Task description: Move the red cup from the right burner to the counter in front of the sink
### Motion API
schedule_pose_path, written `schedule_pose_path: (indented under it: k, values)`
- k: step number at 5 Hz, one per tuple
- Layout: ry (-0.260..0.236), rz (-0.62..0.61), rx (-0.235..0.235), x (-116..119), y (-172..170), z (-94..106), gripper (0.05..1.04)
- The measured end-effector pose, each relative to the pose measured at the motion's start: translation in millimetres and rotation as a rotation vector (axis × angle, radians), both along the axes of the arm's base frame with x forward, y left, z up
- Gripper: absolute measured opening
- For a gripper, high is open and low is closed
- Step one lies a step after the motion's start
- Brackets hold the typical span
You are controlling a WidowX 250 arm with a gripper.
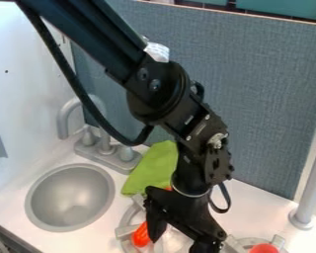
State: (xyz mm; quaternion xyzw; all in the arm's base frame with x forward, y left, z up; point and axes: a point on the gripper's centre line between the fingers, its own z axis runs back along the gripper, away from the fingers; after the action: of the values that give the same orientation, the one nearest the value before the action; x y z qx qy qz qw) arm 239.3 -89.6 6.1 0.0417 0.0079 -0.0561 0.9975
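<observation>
The orange thing point(141, 235) lies just beside the claw point(179, 244), on the view's left, close against its left finger. It looks slender, and its long axis seems to slant from the view's bottom up and to the right, back toward the claw's wrist, where a small orange patch shows; whether the two are one piece is hard to tell behind the black arm point(177, 106). The claw is open, its two fingers well apart, with no hold on anything that can be seen; the orange thing is outside the gap between them.

Beneath both is a grey burner point(126, 231). Behind the claw, toward the faucet point(106, 146), a green cloth point(150, 165) lies crumpled. To the claw's right, a red thing point(264, 248) sits at a second burner point(231, 244).

The white table point(16, 212) carries all this, with a round grey sink point(69, 197) well off to the claw's left. A blue-grey panel point(253, 89) stands behind, a grey pole point(311, 183) rises at far right, and teal bins point(284, 9) show beyond the panel.
</observation>
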Motion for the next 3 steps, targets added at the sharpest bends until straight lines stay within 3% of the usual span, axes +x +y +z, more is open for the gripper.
schedule_pose_path:
  k: [1, 3]
  values:
    - [0.017, 0.001, 0.003, -2, 0, -4.6, 1.001]
    - [-0.043, -0.003, -0.071, 29, -26, -3.7, 1.001]
